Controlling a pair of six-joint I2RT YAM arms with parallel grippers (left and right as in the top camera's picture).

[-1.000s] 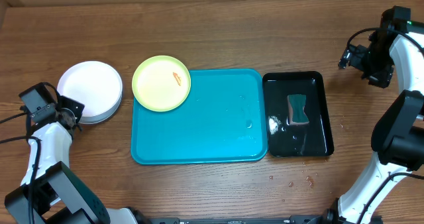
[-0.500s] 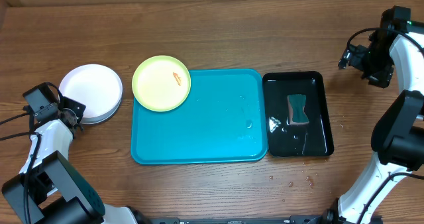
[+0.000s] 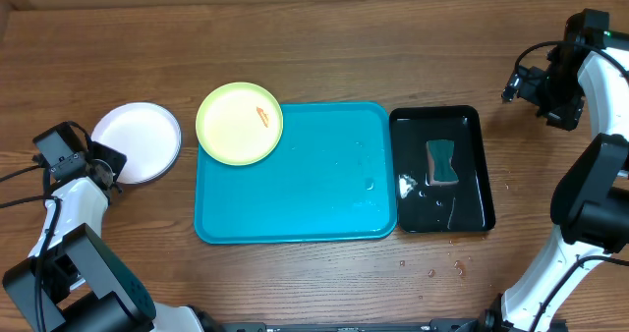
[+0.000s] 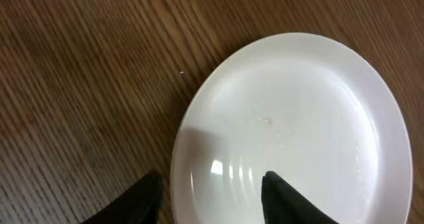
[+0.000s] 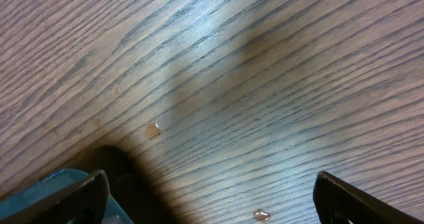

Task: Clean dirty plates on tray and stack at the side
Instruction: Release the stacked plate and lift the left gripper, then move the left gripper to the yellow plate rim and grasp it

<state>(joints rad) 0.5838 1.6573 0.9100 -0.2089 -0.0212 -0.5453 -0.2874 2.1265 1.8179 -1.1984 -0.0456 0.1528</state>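
Note:
A pale yellow-green plate (image 3: 239,123) with an orange smear lies over the far left corner of the cyan-blue tray (image 3: 295,190). A white plate (image 3: 138,140) lies flat on the table left of the tray; it fills the left wrist view (image 4: 291,131). My left gripper (image 3: 106,163) is open at the plate's near-left edge, one finger outside the rim and one over the plate (image 4: 212,201). My right gripper (image 3: 515,83) is open and empty above bare wood at the far right (image 5: 212,197). No light cyan plate shows.
A glossy black tray (image 3: 476,190) holding water and a teal-and-brown sponge (image 3: 441,162) stands right of the cyan tray. Water drops lie on the wood near the table's front right (image 3: 442,268) and under the right gripper (image 5: 152,129).
The white plate has dropped from a raised, tilted pose to lying flat, its far edge drawing nearer. The left gripper shifted slightly. The right arm has not moved.

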